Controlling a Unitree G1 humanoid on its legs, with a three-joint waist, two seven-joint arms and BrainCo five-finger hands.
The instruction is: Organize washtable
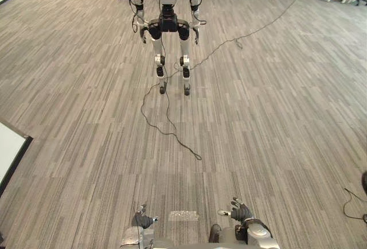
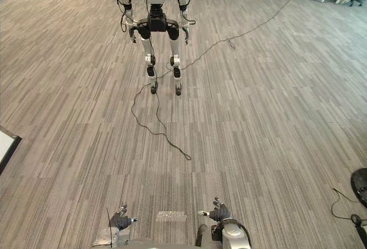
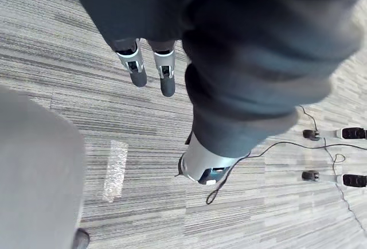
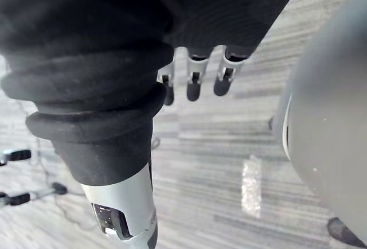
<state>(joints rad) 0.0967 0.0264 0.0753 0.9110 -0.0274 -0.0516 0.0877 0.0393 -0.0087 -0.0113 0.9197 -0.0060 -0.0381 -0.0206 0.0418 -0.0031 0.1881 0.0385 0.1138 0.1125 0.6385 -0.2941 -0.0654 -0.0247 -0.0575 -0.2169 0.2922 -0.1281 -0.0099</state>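
Grey carpet floor (image 1: 275, 123) all round. My left hand (image 1: 143, 220) and right hand (image 1: 239, 210) hang low, fingers relaxed and spread, holding nothing. I cannot tell where the washtable stands. Hazard: walking toward 12 o'clock could snag the black cable (image 1: 196, 156) or strike the second robot (image 1: 167, 25).
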